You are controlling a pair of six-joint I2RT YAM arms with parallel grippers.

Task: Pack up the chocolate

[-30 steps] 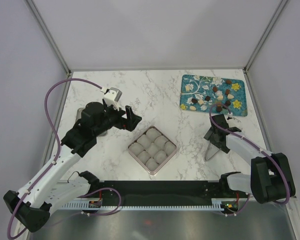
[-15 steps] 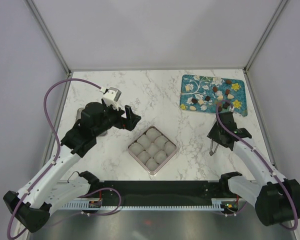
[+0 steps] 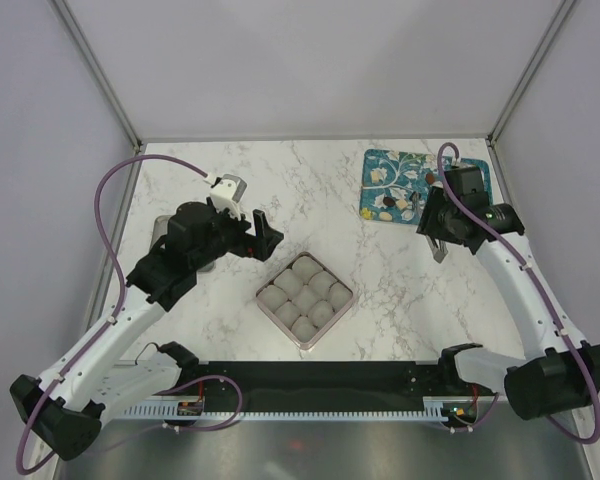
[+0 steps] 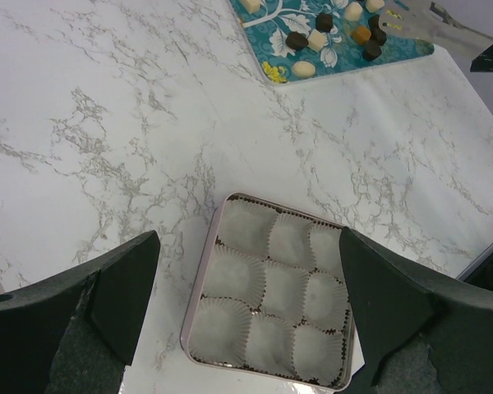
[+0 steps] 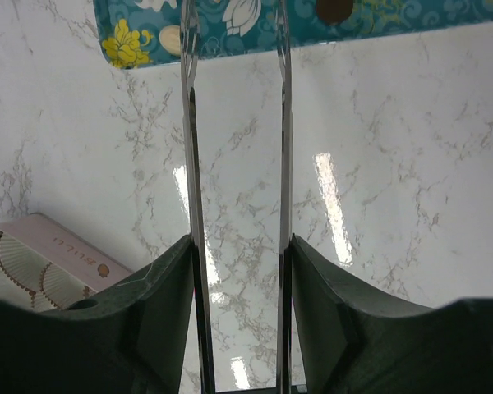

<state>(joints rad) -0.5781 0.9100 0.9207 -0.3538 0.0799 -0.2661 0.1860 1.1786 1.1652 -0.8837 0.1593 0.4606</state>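
Presently right fingers (image 5: 160,316) clamped on tweezers (image 5: 283,148), blades apart, tips reaching over near edge of teal mat (image 3: 385,175). Chocolate (image 4: 324,22) scattered on mat, just beyond tips. Left fingers (image 4: 123,287) wide apart over cup tray (image 4: 281,212), well off mat. Right arm nearer.

the chocolate (image 4: 316,39) is a scatter of small bite-sized candies lying loose on a teal flowered mat (image 4: 345,61) at the far right of the marble table (image 4: 107,123). around ten pieces show in the left wrist view: rounded dark brown ones (image 4: 296,39), squarish cream-white ones (image 4: 353,11), a cream oval (image 4: 303,69) alone near the mat's front edge, and one caramel-brown piece (image 4: 361,34) just beside two dark ones. all lie flat and unwrapped, some side by side, some singly.
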